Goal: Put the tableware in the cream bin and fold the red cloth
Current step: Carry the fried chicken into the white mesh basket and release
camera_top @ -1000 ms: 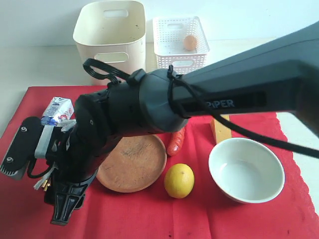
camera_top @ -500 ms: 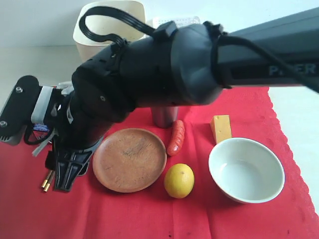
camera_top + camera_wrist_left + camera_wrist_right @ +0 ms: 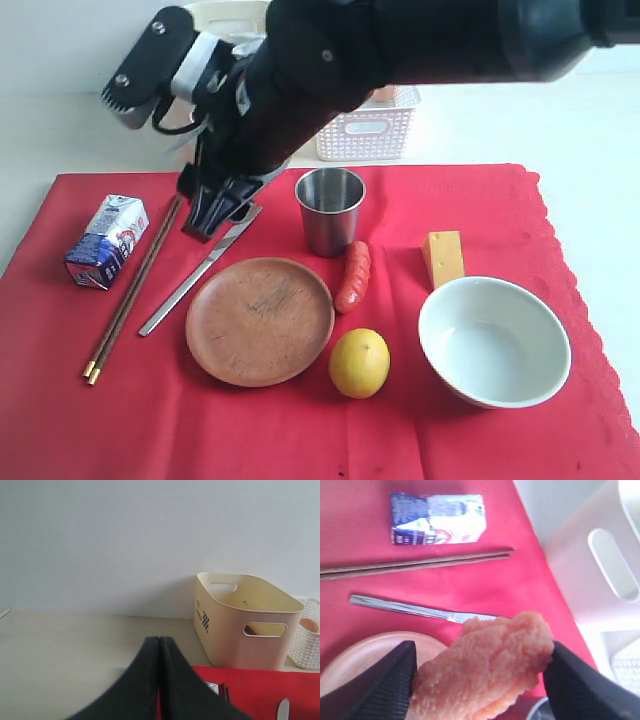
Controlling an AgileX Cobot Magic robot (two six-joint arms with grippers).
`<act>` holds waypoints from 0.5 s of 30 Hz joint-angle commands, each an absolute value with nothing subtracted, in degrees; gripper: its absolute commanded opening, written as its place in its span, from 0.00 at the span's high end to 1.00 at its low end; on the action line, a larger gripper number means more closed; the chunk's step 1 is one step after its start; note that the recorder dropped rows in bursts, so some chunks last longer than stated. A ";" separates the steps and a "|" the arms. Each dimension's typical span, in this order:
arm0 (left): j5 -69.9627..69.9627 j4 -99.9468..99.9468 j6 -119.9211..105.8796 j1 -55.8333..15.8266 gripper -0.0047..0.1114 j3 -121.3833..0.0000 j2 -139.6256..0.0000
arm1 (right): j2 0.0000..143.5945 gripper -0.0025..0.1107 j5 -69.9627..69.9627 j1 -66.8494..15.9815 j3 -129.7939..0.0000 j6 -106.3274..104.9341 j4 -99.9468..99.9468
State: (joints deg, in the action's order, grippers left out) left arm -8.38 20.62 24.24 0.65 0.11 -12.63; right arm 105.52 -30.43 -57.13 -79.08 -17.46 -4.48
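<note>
The red cloth (image 3: 300, 430) lies spread flat and unfolded beneath the round brown plate (image 3: 260, 320), reaching well past it on every side. All positions below are given from that plate, as seen in the exterior view.

- Cream bin (image 3: 245, 620): upright, off the cloth, well beyond the plate's far side.
- White lattice basket (image 3: 370, 135): beyond the plate and to its right, off the cloth.
- Pale bowl (image 3: 495, 340): right of the plate, upright, empty.
- Steel cup (image 3: 330, 205): upright, just past the plate's far-right rim.
- Chopsticks (image 3: 130, 290): left of the plate, laid side by side, gold tips toward the near edge.
- Table knife (image 3: 195, 275): lying diagonally between the chopsticks and the plate.
- Milk carton (image 3: 105, 240): left of the plate, past the chopsticks.
- Lemon (image 3: 360, 362): just beside the plate's near-right rim.
- Sausage (image 3: 353, 275): just beside the plate's right rim.
- Cheese wedge (image 3: 443, 257): right of the plate, past the sausage.

Right gripper (image 3: 480, 685): raised above the knife's blade end, beyond the plate's far-left rim — jaws clamped on a pink-orange food piece (image 3: 490, 655).

Left gripper (image 3: 160, 680): fingers pressed flat together, nothing between them; its place relative to the plate cannot be told.
</note>
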 commanded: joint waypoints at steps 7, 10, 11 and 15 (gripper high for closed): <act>-8.31 20.57 24.26 0.79 0.95 0.00 -12.30 | 104.39 0.98 -29.91 -46.54 -79.08 -14.91 -4.48; -8.31 20.57 24.26 0.79 0.95 0.00 -12.30 | 104.39 0.98 -29.81 -43.88 -79.08 -14.80 -4.48; -8.31 20.57 24.26 0.79 0.95 0.00 -12.30 | 104.39 0.98 -29.81 -43.06 -79.08 -14.80 -4.48; -8.31 20.57 24.26 0.79 0.95 0.00 -12.30 | 104.39 0.98 -28.68 -39.93 -79.08 -14.80 -2.90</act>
State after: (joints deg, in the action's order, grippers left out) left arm -8.38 20.62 24.24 0.65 0.11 -12.63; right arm 105.04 -30.44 -41.99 -79.08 -15.15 -4.16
